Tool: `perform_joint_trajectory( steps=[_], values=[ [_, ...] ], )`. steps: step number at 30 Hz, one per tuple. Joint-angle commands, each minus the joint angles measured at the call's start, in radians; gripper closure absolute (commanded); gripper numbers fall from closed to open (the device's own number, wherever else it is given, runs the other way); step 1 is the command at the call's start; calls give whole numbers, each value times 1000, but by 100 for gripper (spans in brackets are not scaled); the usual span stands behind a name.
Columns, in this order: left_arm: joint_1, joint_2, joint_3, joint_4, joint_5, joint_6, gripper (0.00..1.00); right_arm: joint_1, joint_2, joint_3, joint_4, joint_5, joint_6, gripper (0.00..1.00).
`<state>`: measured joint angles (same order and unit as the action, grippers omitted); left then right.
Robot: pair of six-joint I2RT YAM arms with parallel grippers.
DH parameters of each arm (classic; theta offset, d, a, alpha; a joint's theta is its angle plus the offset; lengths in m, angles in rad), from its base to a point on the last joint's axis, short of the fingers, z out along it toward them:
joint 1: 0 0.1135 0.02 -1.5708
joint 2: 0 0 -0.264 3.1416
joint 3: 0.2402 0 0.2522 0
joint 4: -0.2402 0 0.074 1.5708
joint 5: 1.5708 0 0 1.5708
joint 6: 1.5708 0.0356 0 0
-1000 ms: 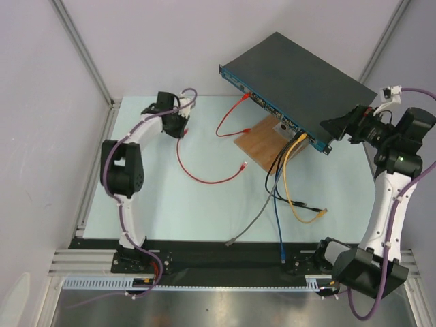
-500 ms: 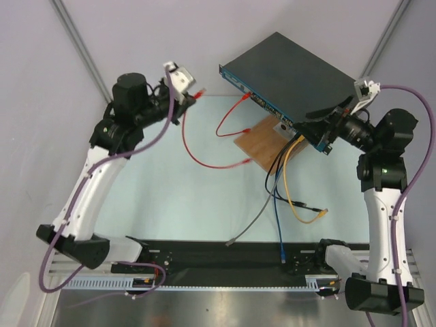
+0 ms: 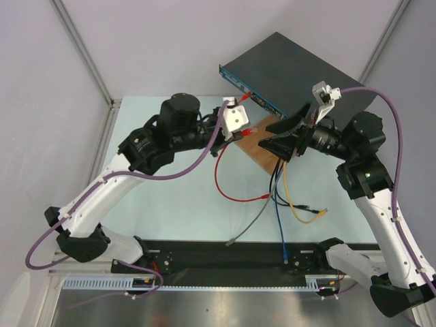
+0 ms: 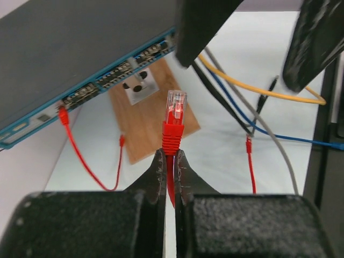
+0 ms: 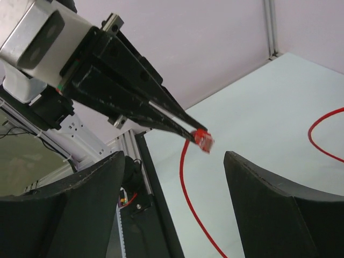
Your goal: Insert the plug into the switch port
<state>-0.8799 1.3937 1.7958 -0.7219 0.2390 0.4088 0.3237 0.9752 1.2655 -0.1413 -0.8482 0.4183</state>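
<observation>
Checking the left side first: what is in it? (M.)

Left gripper (image 4: 171, 157), jaws pinched narrow on the red cable (image 4: 171, 180) just behind the boot. The plug (image 4: 176, 106) stands proud of the fingertips, clear tip leading, roughly in line with the fingers. (K.)

And the switch? (M.)

The switch (image 3: 300, 68) sits at 1 o'clock on the table (image 3: 184, 204) in the overhead view, with a wooden board (image 3: 262, 151) lying below its front edge. From the left wrist its front face (image 4: 107, 79) runs from 9 o'clock up toward 12, sockets in a row. The plug is near it but apart, at no port yet. One red lead (image 4: 63, 114) already sits in a socket toward 9. (K.)

Right arm? (M.)

Right gripper (image 5: 173, 161), jaws wide, nothing in them, hanging at 3 o'clock of the plug and facing it. A yellow cable (image 3: 285, 182) and others trail toward 6. (K.)

Step? (M.)

Approach, I judge: the plug is carried, insertion not begun. The next move calls for a handover: the right gripper closes on the plug, then the left lets go. Which way the latch tab faces I cannot tell. Risk: held by the cable alone, the plug may swivel on contact. (K.)
</observation>
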Motion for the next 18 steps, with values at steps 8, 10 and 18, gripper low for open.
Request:
perform_joint_trajectory(
  steps=[8,10,18],
  values=[
    [-64,33,34,48,-6,-70,100,44,26,9,-20,116,-4,28],
    [-65,37,34,58,-6,-79,100,44,26,0,-21,109,0,30],
    [-67,41,39,82,8,-84,100,44,37,-37,-7,115,34,49]
  ],
)
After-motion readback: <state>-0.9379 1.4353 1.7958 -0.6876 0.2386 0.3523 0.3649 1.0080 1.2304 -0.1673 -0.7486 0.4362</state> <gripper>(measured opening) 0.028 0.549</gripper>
